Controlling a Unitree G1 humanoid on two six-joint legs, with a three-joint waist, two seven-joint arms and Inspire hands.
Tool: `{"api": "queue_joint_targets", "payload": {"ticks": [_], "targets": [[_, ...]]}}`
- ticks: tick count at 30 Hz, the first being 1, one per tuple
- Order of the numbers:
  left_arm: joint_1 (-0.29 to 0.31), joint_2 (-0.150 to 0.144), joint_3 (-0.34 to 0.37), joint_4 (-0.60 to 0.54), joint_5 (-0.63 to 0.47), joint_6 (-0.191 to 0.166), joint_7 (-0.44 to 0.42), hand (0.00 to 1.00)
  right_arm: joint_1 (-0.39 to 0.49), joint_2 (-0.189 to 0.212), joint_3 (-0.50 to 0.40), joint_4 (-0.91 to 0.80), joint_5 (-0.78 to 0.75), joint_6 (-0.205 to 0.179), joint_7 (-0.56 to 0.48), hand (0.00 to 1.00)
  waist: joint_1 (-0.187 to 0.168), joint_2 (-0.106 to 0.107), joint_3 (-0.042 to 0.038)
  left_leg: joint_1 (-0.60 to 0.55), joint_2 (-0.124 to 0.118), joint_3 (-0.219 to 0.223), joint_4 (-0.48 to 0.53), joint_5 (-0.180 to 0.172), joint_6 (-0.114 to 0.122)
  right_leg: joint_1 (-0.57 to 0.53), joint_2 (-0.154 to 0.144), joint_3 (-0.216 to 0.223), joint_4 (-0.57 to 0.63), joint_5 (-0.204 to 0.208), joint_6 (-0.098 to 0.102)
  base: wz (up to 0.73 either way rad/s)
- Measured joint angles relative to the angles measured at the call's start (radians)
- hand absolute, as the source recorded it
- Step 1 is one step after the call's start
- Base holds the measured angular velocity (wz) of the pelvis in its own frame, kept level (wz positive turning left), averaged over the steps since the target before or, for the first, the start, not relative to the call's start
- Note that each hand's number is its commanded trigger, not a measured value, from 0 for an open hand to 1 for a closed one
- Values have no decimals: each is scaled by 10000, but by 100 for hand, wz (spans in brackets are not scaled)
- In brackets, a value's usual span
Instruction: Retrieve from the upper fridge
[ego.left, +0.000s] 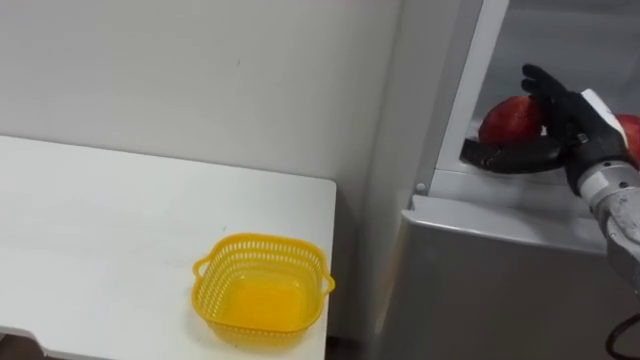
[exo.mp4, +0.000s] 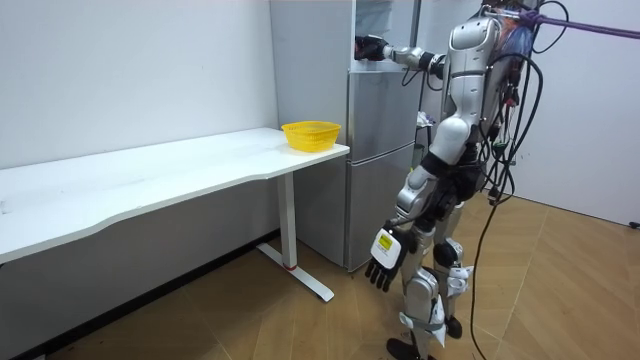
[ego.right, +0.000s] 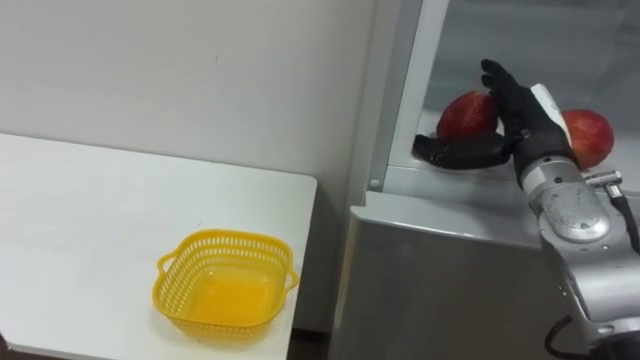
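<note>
Two red apples lie on the shelf of the open upper fridge compartment, one on the left and one on the right. My right hand reaches into the compartment between them. Its fingers stand straight against the left apple's right side. The thumb stretches out below and in front of that apple, and the right hand is open, not closed on it. My left hand hangs relaxed beside my thigh in the room view.
A yellow plastic basket sits empty near the right end of the white table, just left of the grey fridge. I stand in front of the fridge. The fridge's upper frame edge rises left of my hand.
</note>
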Motion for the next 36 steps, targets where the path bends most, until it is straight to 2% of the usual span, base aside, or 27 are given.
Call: {"api": "queue_joint_targets", "payload": {"ticks": [1, 6, 9, 15, 21, 23, 25, 30, 36], "targets": [[-11, 1, 0, -1, 0, 10, 2, 0, -30, 0, 0, 43, 6, 18, 89, 100, -1, -12, -4, 0, 0, -4, 2, 0, 0, 1, 0, 2, 1, 0, 0, 0], [-35, 24, 2, -9, -6, 169, -1, 0, -72, -4, -5, 292, 242, 140, 393, 100, -3, -114, -32, 4, 2, 3, 6, 4, -1, 3, -1, 5, 12, 0, 0, 0], [-49, 61, 0, -3, -6, 212, -77, 0, -95, -22, -10, 372, 375, 214, 555, 100, -7, -189, 17, 5, 4, 5, 11, 6, 0, 4, 0, 8, 17, 1, -1, 0], [-52, 66, 0, 20, -3, 216, -149, 0, -230, -25, -23, 464, 159, 203, 552, 100, 18, -329, 40, 2, 4, 5, 5, 4, 0, 4, 2, 2, 10, 1, -2, 0], [-17, 82, 2, 15, -5, 211, -128, 0, -326, -130, -41, 413, 21, 126, 423, 100, 31, -259, 77, 3, 18, 15, -5, 3, -1, -5, 21, -5, -16, 1, -2, 0], [-20, 81, 6, 2, -6, 201, -101, 0, -335, -125, -43, 232, -14, 218, 405, 100, 35, -240, 65, 2, 21, 52, -16, 3, -1, -20, 27, 39, -16, 1, -1, -5], [-74, 79, 7, 3, -6, 184, -24, 0, -335, -99, -1, 112, -124, 204, 301, 100, 37, -136, 85, 3, 21, 73, -15, 3, -2, -28, 29, 84, -16, 1, -2, -2], [-163, 62, 11, 17, -6, 123, 218, 0, -335, -94, 1, -17, -293, 205, 196, 100, 129, 47, 13, 36, 26, 82, -18, 11, -6, -30, 31, 87, -16, 1, -1, 0], [-214, 35, 9, 53, -7, 1, 381, 0, -333, -98, 92, 1, -663, 228, 22, 100, 183, 35, 19, 78, 27, 104, -17, 12, -7, -7, 31, 112, -12, 1, -1, 0]]}}
